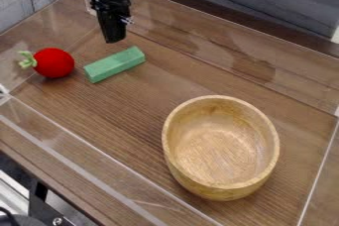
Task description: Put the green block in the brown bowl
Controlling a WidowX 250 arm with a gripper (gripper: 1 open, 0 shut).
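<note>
1. Camera view, far left: one red round fruit (54,62) with a green stem lies on the wooden table (199,76), near the table's left edge.
2. Just right of the fruit lies one green block (114,64), a small flat bar resting flat on the table and angled so that its right end points up and away. It touches neither the fruit nor the bowl.
3. Above the block hangs one black gripper (114,37), pointing straight down. Its jaws are closed together with nothing between them. The tips are clear of the block, above its far end; the block is not held.
4. Further right, toward the lower part of the view, sits one large round brown bowl (221,147) of light wood with a thick rim. It stands upright, well apart from the block, and nothing lies inside it.
5. A clear panel with pale edges runs along the table's near and right sides.
</note>
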